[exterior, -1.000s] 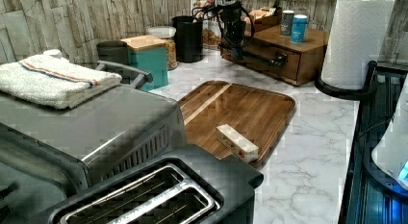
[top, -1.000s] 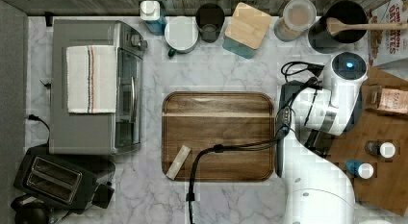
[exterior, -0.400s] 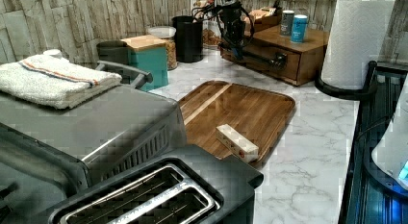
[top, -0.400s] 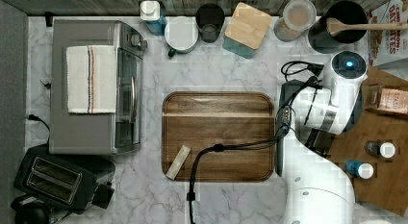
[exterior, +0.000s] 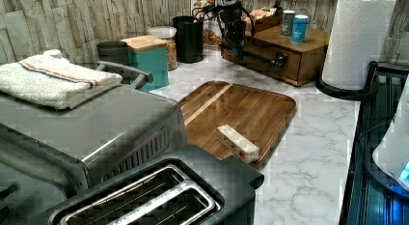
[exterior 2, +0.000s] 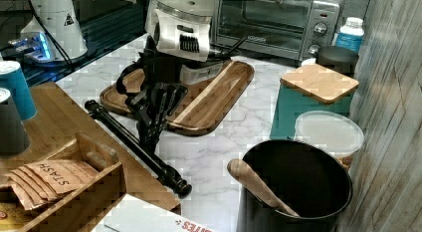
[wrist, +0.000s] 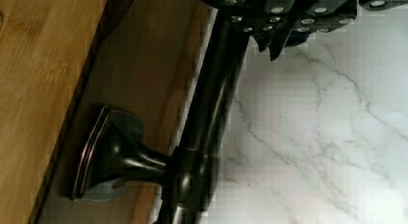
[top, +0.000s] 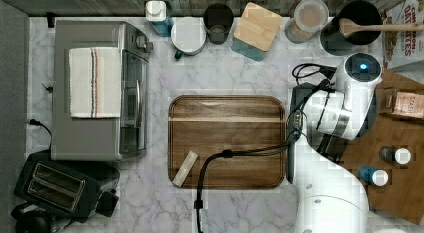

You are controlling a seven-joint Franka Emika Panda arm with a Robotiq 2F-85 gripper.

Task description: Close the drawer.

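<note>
Your gripper (exterior 2: 149, 135) points down at the dark bar handle (exterior 2: 137, 142) on the drawer (exterior: 267, 58) front beneath the wooden cabinet top (exterior 2: 59, 117); whether its fingers grip it, you cannot tell.

White marble counter (top: 235, 75): cutting board (top: 227, 138), toaster (top: 60, 185), perhaps oven (top: 92, 90).
</note>
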